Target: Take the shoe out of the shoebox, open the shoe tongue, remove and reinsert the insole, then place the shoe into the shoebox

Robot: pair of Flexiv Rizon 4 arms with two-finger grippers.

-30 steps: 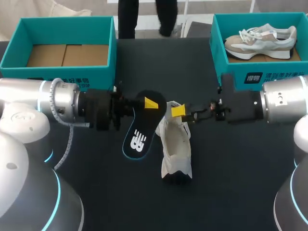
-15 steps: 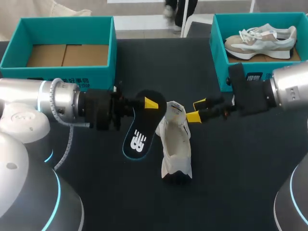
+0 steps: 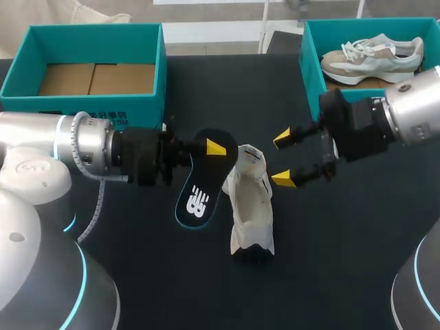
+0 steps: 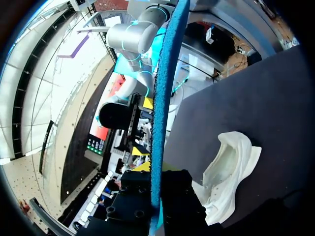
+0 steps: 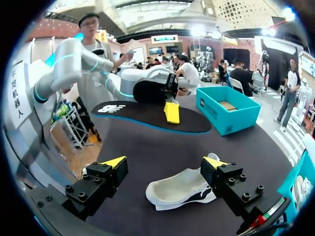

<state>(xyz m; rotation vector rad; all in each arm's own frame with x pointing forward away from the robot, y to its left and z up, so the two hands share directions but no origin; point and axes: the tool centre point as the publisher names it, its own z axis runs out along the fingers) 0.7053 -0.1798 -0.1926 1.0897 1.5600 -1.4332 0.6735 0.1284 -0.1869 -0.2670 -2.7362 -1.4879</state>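
Shoe (image 3: 251,206) sits centre frame on the dark surface (image 3: 344,275), white and outside both boxes. Left claw (image 3: 214,147) is clamped on the black insole (image 3: 199,185), which it holds just left of the shoe. Right claw (image 3: 282,159) hangs just right of the shoe's opening, fingers wide apart and gripping nothing. Upper left is a teal box (image 3: 103,110). Upper right, another box (image 3: 311,65) holds a second sneaker (image 3: 371,58).
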